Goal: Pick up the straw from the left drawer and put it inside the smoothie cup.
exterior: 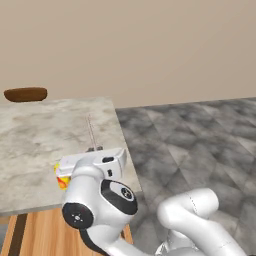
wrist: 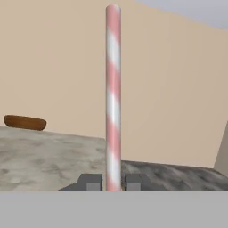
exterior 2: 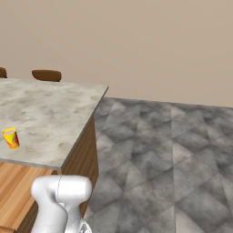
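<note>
My gripper is shut on the straw, a pink-and-white striped stick that rises straight up from between the two fingertips. In the left base view the straw shows as a thin line over the counter, held at its lower end by the gripper. The smoothie cup, yellow with red swirls, stands near the counter's front edge. In the left base view the cup is mostly hidden behind my white hand, just below and left of it. The left drawer shows as light wood under the counter edge, and the drawer stands pulled out.
A marble counter ends at a right edge with grey tiled floor beyond. A brown oval stool seat stands beyond the counter's far side, also seen in the hand view. A beige wall stands behind.
</note>
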Controlling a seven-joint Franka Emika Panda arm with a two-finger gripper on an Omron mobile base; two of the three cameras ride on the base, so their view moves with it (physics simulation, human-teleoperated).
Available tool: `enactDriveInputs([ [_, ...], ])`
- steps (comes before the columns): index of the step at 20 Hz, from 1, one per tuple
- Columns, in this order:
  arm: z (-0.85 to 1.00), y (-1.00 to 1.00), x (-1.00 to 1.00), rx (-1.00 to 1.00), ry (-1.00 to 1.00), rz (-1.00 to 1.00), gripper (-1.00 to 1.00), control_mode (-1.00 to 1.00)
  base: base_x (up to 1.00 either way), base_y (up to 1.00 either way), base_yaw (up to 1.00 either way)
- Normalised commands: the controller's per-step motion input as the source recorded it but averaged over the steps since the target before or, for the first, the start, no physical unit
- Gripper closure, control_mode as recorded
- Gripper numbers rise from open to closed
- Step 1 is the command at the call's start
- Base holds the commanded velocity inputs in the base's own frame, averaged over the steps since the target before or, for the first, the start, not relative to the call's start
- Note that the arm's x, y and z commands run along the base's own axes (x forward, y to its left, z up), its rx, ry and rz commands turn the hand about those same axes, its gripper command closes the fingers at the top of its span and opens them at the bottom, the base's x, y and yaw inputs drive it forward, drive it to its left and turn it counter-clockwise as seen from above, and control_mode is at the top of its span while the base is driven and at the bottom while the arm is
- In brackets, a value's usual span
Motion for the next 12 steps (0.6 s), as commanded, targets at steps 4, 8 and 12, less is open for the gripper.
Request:
enactDriveInputs([
  [4,0.18,-0.27,0.35,0.00,0.04,0.00,1.00,-1.00,0.00,0.00,0.00],
  [8,0.00,-0.10,0.32,0.00,0.02,0.01,1.00,-1.00,0.00,0.00,0.00],
  [12,-0.04,-0.01,0.31,0.00,0.05,0.00,1.00,-1.00,0.00,0.00,0.00],
])
